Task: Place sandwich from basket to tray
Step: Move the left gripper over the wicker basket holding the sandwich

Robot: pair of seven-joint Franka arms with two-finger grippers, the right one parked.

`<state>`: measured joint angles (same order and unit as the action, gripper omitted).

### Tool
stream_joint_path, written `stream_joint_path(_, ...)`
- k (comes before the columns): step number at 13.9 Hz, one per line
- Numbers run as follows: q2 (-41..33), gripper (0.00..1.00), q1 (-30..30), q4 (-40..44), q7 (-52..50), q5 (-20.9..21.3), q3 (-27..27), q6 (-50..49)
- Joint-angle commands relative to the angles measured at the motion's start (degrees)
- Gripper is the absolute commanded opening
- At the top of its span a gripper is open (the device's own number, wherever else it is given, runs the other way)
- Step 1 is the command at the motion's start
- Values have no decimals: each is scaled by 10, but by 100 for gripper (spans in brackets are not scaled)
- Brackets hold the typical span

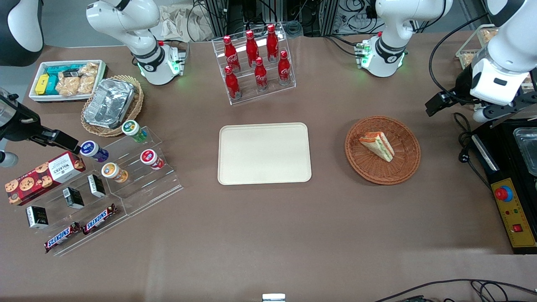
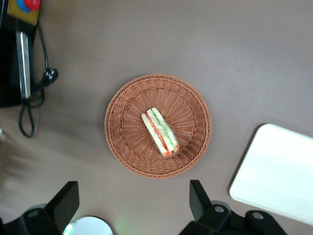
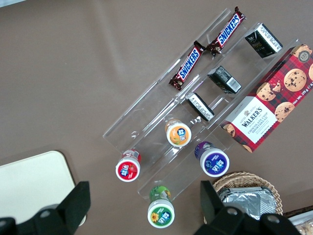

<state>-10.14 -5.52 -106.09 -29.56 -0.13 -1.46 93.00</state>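
Observation:
The sandwich [image 1: 377,145], a pale bread wedge with red, orange and green layers, lies on its side in the round reddish-brown basket [image 1: 402,165]. In the left wrist view the sandwich [image 2: 160,132] rests near the middle of the basket [image 2: 122,142]. The cream tray [image 1: 264,153] lies flat beside the basket, toward the parked arm's end, with nothing on it; a corner of the tray [image 2: 276,171] shows in the wrist view. My gripper [image 2: 133,200] hangs high above the table, off the basket's rim toward the working arm's end, open and holding nothing.
A black control box [image 1: 514,209] with a red button and cables lies at the working arm's end. A clear rack of red bottles [image 1: 256,63] stands farther from the camera than the tray. Snack racks [image 1: 105,180], a tan basket with a foil container [image 1: 111,105] and a white bin [image 1: 67,79] fill the parked arm's end.

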Motion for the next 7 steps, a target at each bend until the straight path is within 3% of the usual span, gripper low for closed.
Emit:
stream_joint_path(1, -3, 99, -5, -13, -60, -1, -5, -9)
stream_joint_path(7, 1, 99, -34, -60, -164, -5, -7, 4)
